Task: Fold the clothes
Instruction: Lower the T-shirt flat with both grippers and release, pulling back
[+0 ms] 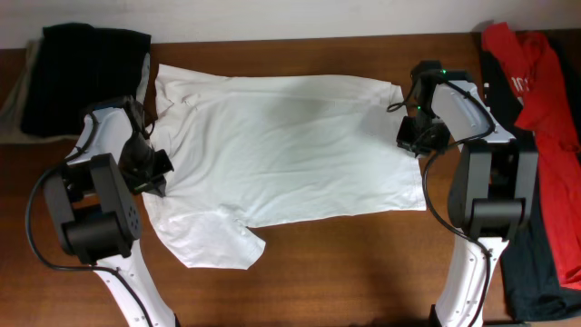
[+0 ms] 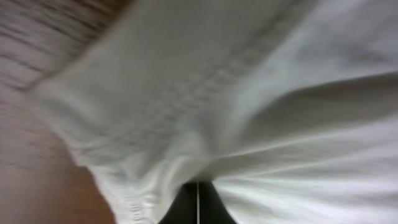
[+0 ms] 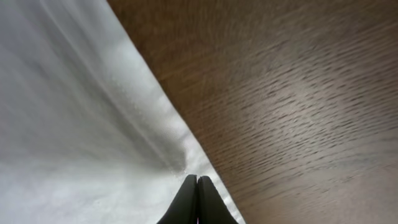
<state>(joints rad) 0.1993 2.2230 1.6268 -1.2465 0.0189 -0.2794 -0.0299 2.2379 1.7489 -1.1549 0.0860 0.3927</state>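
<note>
The white T-shirt point(image 1: 290, 154) lies spread flat across the wooden table, one sleeve at the lower left. No chest print shows. My left gripper point(image 1: 154, 174) is at the shirt's left edge. In the left wrist view its fingers point(image 2: 198, 200) are shut with the white fabric point(image 2: 280, 93) bunched around them near a ribbed seam. My right gripper point(image 1: 410, 136) is at the shirt's right edge. In the right wrist view its fingers point(image 3: 197, 186) are shut on the hemmed edge of the shirt point(image 3: 74, 124), beside bare wood.
Black folded garments point(image 1: 82, 73) sit at the back left corner. A red shirt point(image 1: 545, 82) lies on a dark garment point(image 1: 545, 263) along the right side. Bare brown table point(image 1: 345, 272) runs in front of the shirt.
</note>
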